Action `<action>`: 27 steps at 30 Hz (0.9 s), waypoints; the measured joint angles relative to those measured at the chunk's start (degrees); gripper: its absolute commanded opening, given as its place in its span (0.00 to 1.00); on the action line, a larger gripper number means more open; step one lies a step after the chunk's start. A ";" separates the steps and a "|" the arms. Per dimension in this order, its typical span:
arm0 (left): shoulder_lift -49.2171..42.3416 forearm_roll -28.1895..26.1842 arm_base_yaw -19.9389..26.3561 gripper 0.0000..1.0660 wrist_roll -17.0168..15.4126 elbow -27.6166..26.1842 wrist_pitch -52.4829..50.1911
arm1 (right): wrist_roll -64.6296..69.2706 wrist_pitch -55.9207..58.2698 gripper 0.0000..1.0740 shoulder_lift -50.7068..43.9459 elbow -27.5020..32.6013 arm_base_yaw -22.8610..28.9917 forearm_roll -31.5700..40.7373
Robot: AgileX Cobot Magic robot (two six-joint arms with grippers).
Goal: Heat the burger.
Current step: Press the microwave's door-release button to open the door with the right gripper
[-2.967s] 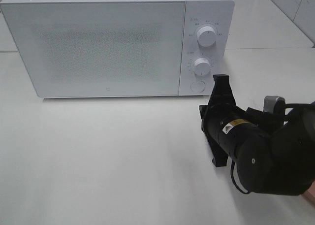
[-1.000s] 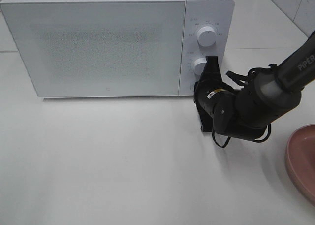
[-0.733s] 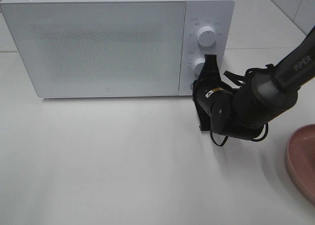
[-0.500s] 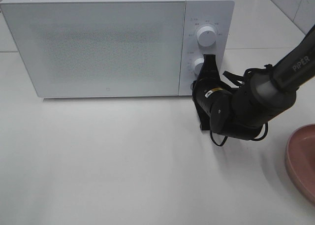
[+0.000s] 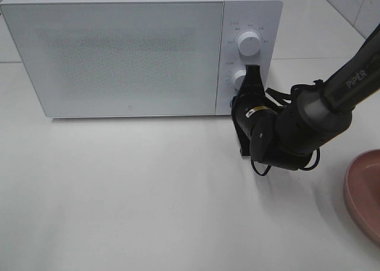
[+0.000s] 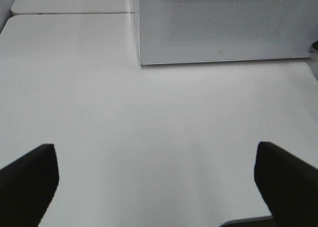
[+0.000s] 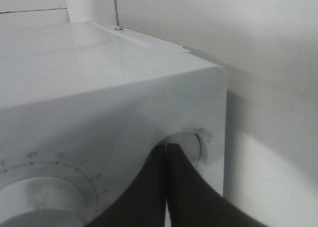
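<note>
Sets the right gripper (image 7: 166, 150), jaws fully closed on nothing, tip-first at the round button (image 7: 193, 143) low on the microwave (image 5: 127, 57) panel, door shut. Holds the left gripper (image 6: 154, 146) spread wide above the table (image 6: 149, 127), empty. Cannot tell where the burger is.

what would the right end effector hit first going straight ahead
The round button on the microwave: the shut right end effector points straight at it and looks nearly touching.
</note>
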 measured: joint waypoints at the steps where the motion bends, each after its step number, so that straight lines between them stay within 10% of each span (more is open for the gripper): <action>1: 0.00 0.00 0.00 0.94 0.00 0.00 0.00 | 0.00 0.00 0.00 0.00 0.00 0.00 0.00; 27: 0.00 0.00 0.00 0.94 0.00 0.00 0.00 | -1.03 1.83 0.00 2.69 -4.01 0.40 3.84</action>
